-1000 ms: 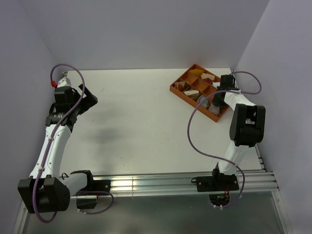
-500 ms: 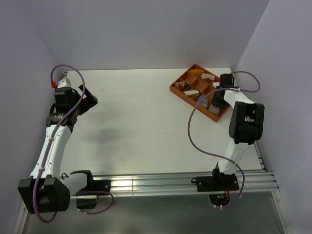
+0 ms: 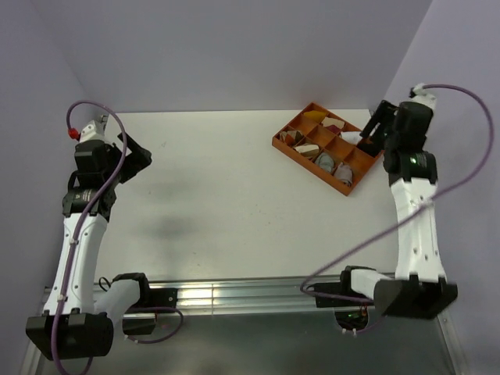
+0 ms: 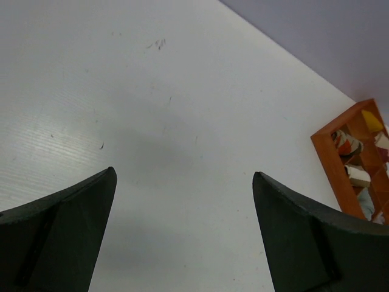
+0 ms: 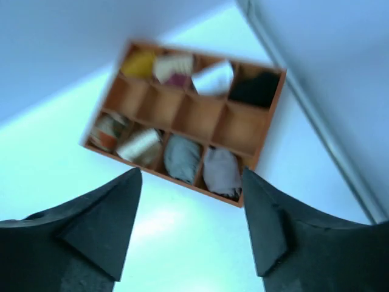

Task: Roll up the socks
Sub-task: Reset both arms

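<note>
The socks show as two rolled bundles in neighbouring near compartments of the orange divided tray (image 3: 275,143): a grey sock (image 3: 325,162) (image 5: 181,157) and a pale pinkish-grey sock (image 3: 344,169) (image 5: 222,170). My right gripper (image 3: 373,125) (image 5: 191,170) hangs open above the tray's right end, empty and clear of both rolls. Far left, my left gripper (image 3: 137,154) (image 4: 182,173) is wide open over bare table and holds nothing. The tray (image 4: 328,158) lies at the right edge of the left wrist view.
The tray's other compartments hold white, black, yellow and brown cloth bundles, such as the black bundle (image 5: 255,88). Purple-grey walls close in the table at the back and both sides. An aluminium rail (image 3: 258,293) runs along the near edge between the arm bases.
My right gripper has lifted out of the tray, swung up and to the right, and opened. The left arm has drawn back a little to the left, still open.
</note>
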